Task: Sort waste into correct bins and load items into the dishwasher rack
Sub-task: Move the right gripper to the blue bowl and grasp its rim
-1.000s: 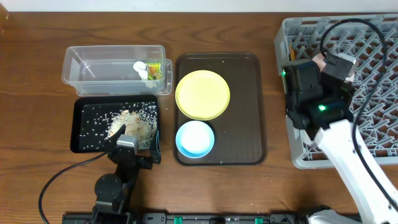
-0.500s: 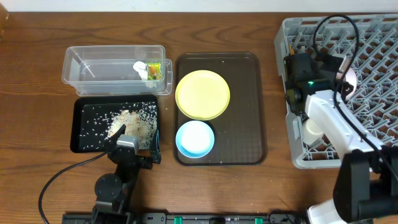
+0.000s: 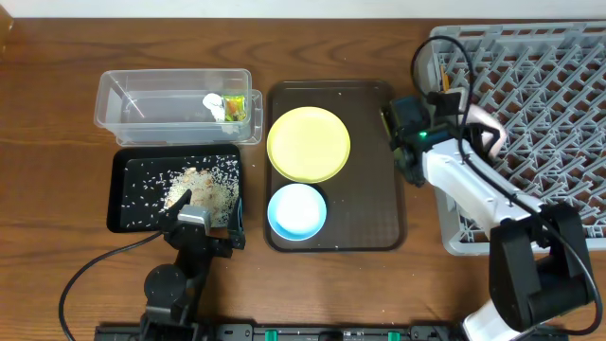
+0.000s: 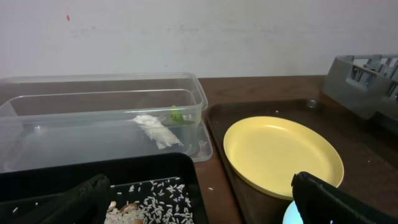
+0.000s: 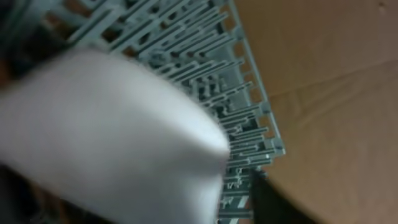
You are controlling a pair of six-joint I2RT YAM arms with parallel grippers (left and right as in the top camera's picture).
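My right gripper [image 3: 480, 129] hovers over the left part of the grey dishwasher rack [image 3: 554, 85], wrist toward the brown tray. A white dish [image 3: 485, 126], cup or bowl I cannot tell, lies between its jaws, filling the right wrist view as a blur [image 5: 106, 124]. One dark finger [image 5: 268, 200] stands apart from it, so the jaws look open. The yellow plate [image 3: 308, 143] and light blue bowl [image 3: 296, 211] rest on the brown tray. The snack wrapper [image 3: 233, 106] lies in the clear tub [image 3: 142, 99]. Rice [image 3: 204, 185] covers the black tray [image 3: 128, 204]. My left gripper [image 3: 206, 227] is open and holds nothing.
The brown serving tray [image 3: 374, 189] sits between the bins and the rack. The right arm's white link [image 3: 492, 204] crosses the rack's front left corner. In the left wrist view the tub [image 4: 74, 134] and the plate [image 4: 283, 152] lie ahead.
The right arm has shifted a little left over the rack's left part and come down. Its jaws have parted from shut. The left arm has not moved.
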